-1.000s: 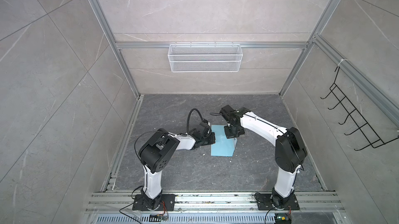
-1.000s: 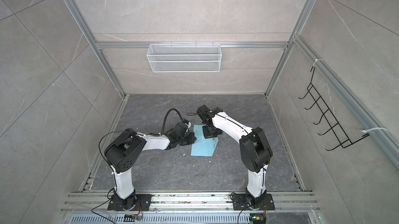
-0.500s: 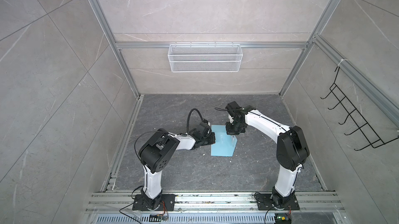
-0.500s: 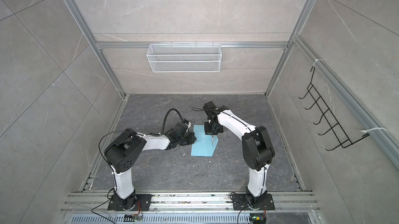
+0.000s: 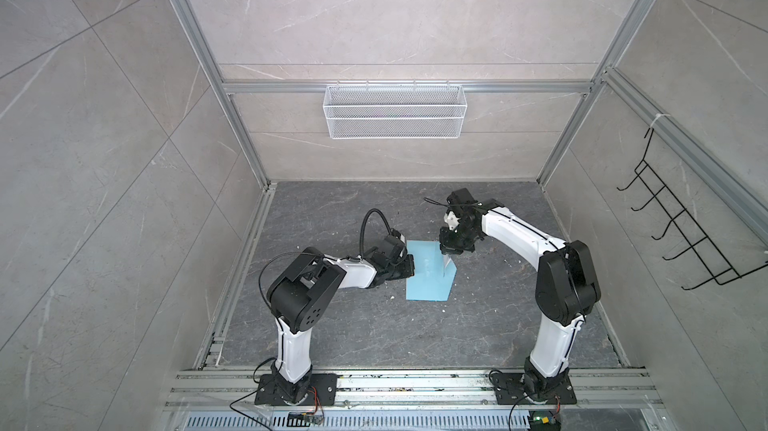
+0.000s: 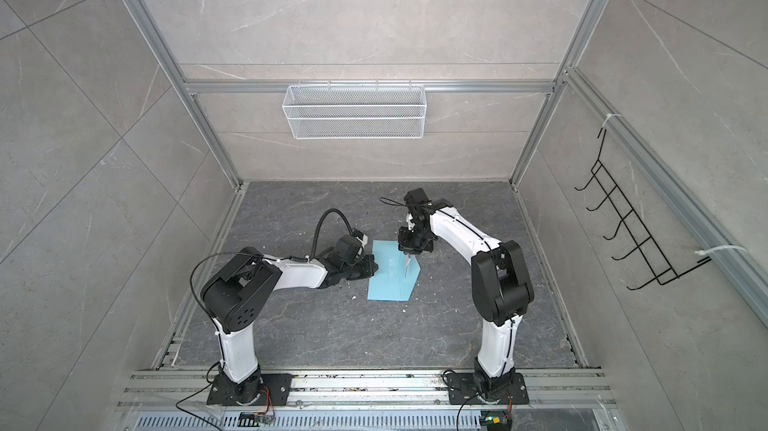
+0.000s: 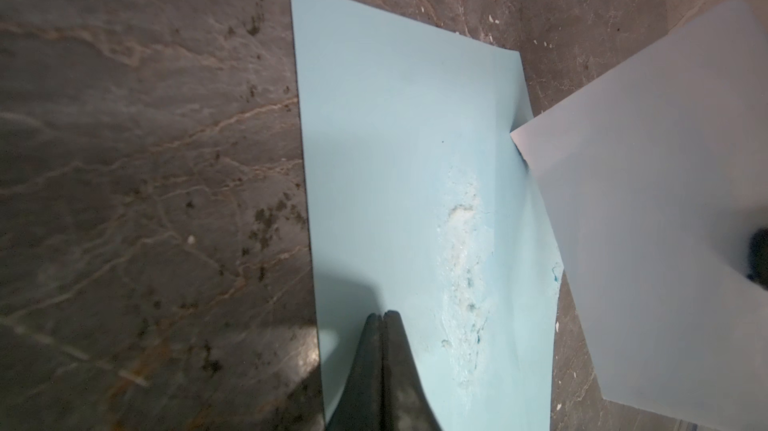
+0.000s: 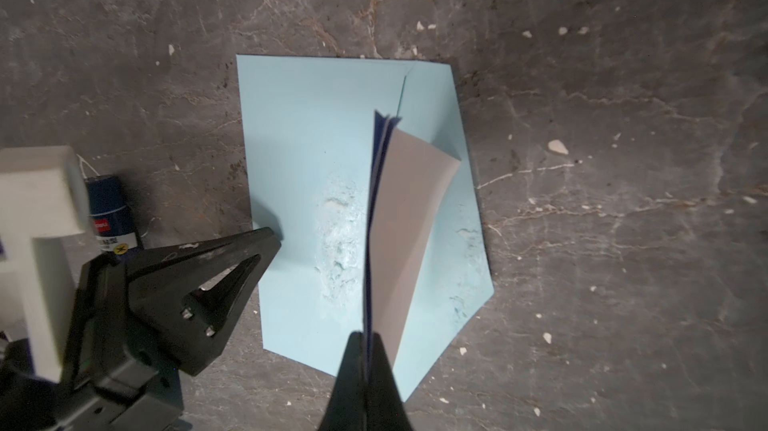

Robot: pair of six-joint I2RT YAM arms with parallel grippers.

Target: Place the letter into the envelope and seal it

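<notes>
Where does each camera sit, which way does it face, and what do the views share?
Both top views: high above the arm bases, looking down; both arms whole, left gripper and right gripper at the envelope.
Left wrist: on the left arm, looking along its shut fingers onto the envelope; the letter hangs beyond.
Right wrist: looking down past fingers shut on the folded letter; the left gripper shows too.
Shared: both wrist views show the envelope's scuffed patch.

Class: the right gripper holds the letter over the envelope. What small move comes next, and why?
Probably lower the right gripper and tilt the letter flatter, easing its leading corner into the envelope's mouth. The letter stands steeply with that corner by the open flap's crease, seemingly not inside yet, while the shut left gripper pins the opposite edge.
</notes>
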